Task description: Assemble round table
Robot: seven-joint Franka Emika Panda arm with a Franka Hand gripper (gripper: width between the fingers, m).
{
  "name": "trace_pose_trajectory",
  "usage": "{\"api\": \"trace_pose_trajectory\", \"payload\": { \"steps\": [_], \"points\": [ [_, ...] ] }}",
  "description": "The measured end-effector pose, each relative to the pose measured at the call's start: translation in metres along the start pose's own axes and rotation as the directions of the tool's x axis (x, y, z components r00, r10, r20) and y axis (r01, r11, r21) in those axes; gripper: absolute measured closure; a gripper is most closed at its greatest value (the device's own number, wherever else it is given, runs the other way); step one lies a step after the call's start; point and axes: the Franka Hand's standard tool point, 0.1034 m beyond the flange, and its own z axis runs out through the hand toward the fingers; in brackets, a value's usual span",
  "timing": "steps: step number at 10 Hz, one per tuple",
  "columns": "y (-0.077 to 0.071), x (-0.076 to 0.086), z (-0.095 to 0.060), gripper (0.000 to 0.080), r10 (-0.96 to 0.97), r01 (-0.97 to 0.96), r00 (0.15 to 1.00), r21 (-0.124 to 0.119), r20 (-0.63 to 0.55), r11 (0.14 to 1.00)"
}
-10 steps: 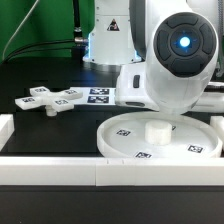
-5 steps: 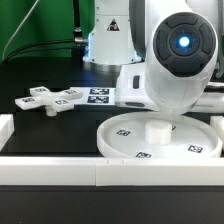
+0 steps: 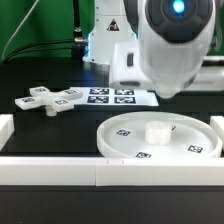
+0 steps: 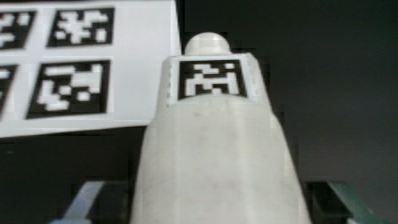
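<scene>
The gripper (image 4: 214,205) is clamping the leg (image 4: 214,120): in the wrist view its dark fingers (image 4: 103,200) are pressing on both sides of the leg. The leg's tagged face is facing the camera, with black tabletop (image 4: 338,80) and the marker board (image 4: 71,60) behind it. In the exterior view the arm (image 3: 172,50) is hiding the leg. The round disc (image 3: 125,140) is lying flat near the front border bar (image 3: 60,170). The cross-shaped base (image 3: 50,99) is lying well apart from it, toward the exterior view's left.
</scene>
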Motion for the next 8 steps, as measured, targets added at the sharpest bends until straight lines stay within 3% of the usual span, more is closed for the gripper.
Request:
{"api": "trace_pose_trajectory", "payload": {
  "steps": [3, 5, 8],
  "points": [
    [-0.003, 0.009, -0.003, 0.0392, -0.002, 0.002, 0.998, 0.003, -0.061, 1.000],
    [-0.002, 0.016, -0.010, 0.0392, -0.029, 0.031, 0.982, 0.006, -0.188, 1.000],
    [-0.004, 0.000, -0.053, 0.0392, -0.048, 0.055, 0.935, 0.009, -0.350, 0.998]
  ]
}}
